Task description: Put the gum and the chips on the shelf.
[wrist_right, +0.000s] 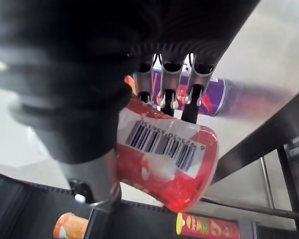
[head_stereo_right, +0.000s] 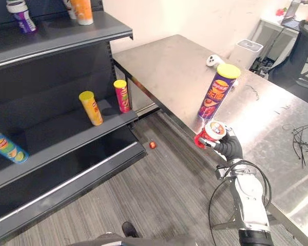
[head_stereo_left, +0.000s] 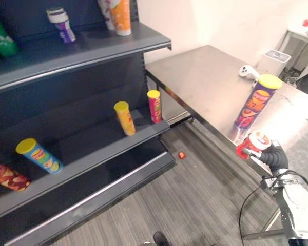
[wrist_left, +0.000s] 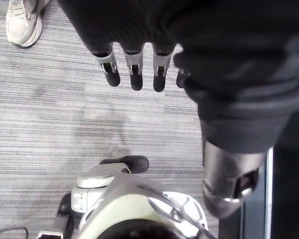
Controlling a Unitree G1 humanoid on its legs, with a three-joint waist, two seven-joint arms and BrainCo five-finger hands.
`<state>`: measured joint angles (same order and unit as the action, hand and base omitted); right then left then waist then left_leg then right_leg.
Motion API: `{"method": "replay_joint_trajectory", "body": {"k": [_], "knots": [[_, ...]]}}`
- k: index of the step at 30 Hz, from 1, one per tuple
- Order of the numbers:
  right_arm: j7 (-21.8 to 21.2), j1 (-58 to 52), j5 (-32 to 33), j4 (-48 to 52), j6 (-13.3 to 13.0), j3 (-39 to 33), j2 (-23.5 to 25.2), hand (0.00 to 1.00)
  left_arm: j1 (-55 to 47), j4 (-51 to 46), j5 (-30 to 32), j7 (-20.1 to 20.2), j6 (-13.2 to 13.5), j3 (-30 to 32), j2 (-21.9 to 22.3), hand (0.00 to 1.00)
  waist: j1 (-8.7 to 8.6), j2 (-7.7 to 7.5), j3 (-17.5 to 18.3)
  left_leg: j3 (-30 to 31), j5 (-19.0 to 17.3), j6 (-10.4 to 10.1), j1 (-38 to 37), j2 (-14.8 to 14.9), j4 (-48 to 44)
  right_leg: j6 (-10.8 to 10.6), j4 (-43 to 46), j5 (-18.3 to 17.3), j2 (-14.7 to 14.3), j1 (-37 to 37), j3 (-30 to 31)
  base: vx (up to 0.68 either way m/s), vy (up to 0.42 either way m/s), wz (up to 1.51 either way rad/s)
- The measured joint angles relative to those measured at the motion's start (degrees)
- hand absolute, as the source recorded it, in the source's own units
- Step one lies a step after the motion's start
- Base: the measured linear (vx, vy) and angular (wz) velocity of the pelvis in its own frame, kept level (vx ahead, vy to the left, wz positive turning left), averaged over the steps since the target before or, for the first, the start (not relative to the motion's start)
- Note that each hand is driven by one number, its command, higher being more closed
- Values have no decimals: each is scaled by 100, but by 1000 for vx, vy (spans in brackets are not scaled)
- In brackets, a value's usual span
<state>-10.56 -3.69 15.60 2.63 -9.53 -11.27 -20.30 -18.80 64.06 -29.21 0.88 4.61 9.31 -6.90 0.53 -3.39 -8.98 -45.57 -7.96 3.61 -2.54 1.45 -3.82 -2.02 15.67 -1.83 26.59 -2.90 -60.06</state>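
right hand (head_stereo_right: 230,148): fingers clamped round red gum container (head_stereo_right: 209,134), at near edge of steel table (head_stereo_right: 164,61) | purple chips can (head_stereo_right: 216,95): upright on table, just beyond gum container | left hand (wrist_left: 134,67): fingers straight, apart, over grey floor (wrist_left: 50,124) | shelf (head_stereo_right: 61,137): yellow can (head_stereo_right: 91,107), pink-red can (head_stereo_right: 122,95), blue can, dark red can, upright on middle board

The right hand (head_stereo_right: 230,148) is raised at the end of its silver-grey forearm (head_stereo_right: 249,197), which climbs steeply from below, the wrist under the dark ribbed cover. Its fingers (wrist_right: 168,97) are curled round one side of a small red cylindrical can with a white lid (head_stereo_right: 209,134). The thumb is against the opposite side, and the can lies tilted just ahead of the palm. The left hand (wrist_left: 134,69) hangs with its fingers straight and side by side, its thumb (wrist_left: 229,184) set apart from them.
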Motion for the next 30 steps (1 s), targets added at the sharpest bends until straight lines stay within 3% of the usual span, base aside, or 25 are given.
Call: {"method": "replay_joint_trajectory", "body": {"k": [2,7,13,14,15,16,17,18,22,25,27,30], "knots": [[-9,49,-2,41,-41,25,51,100,15,-40,-212,68,-16,62,9,0,57,103,-105,47,-179,-71,41,163,-252,-9,185,19,-6,76,262,-60,77,-18],[-260,462,-213,47,-108,111,-6,100,192,-139,-671,408,-40,122,48,0,118,98,-137,31,-223,-7,327,226,-404,-29,34,59,-258,331,572,-47,100,0],[-614,1067,-209,32,-138,506,-131,100,159,-333,-652,372,-27,131,97,0,236,68,-167,408,-210,-21,437,170,-497,14,275,131,-146,269,626,7,57,27],[-620,1066,-194,-8,-152,484,-144,100,150,-443,-648,312,16,117,100,0,216,80,-167,818,-178,-32,526,114,-500,193,613,184,-89,363,1143,16,64,130],[-574,1042,-190,-62,-153,480,-160,100,151,-594,-595,250,-9,104,90,0,163,124,-186,1377,-98,6,625,73,-503,552,1157,344,-102,608,2046,26,71,151],[-534,984,-190,-65,-156,478,-155,100,156,-633,-587,213,-29,84,60,0,132,156,-186,1696,-36,85,654,73,-514,646,1368,290,-212,781,2547,66,38,181],[-438,803,-202,-62,-176,480,-102,100,186,-718,-551,141,-112,5,-33,0,114,168,-196,2236,7,145,751,97,-550,353,1330,-47,-598,868,3454,101,-55,190],[-365,628,-221,-62,-180,512,-95,100,245,-721,-547,74,-220,6,-134,0,155,120,-202,2621,50,139,797,82,-556,212,1135,-290,-890,869,4032,114,-99,187],[-74,528,-341,-61,-218,503,95,100,235,-674,-540,-67,-400,9,-260,0,164,-27,-201,3500,92,79,849,-130,-702,-57,659,-331,-1299,874,5272,123,-162,160],[36,570,-328,-68,-225,500,127,100,211,-627,-434,-72,-407,17,-258,0,176,-147,-144,3825,163,-43,845,-218,-773,-578,-48,-7,-1270,660,5087,101,-201,125],[2,827,-279,-134,-244,491,115,100,81,-709,-444,-115,-406,76,-194,0,247,-201,-104,3916,71,-196,962,-199,-1003,-612,-373,56,-1337,631,4881,85,-295,45],[16,1074,-97,-212,-247,445,97,100,113,-693,-435,-173,-393,157,56,0,247,-49,-68,3957,37,-382,1182,57,-1053,-554,-840,-20,-1595,534,4653,39,-228,6]]}}
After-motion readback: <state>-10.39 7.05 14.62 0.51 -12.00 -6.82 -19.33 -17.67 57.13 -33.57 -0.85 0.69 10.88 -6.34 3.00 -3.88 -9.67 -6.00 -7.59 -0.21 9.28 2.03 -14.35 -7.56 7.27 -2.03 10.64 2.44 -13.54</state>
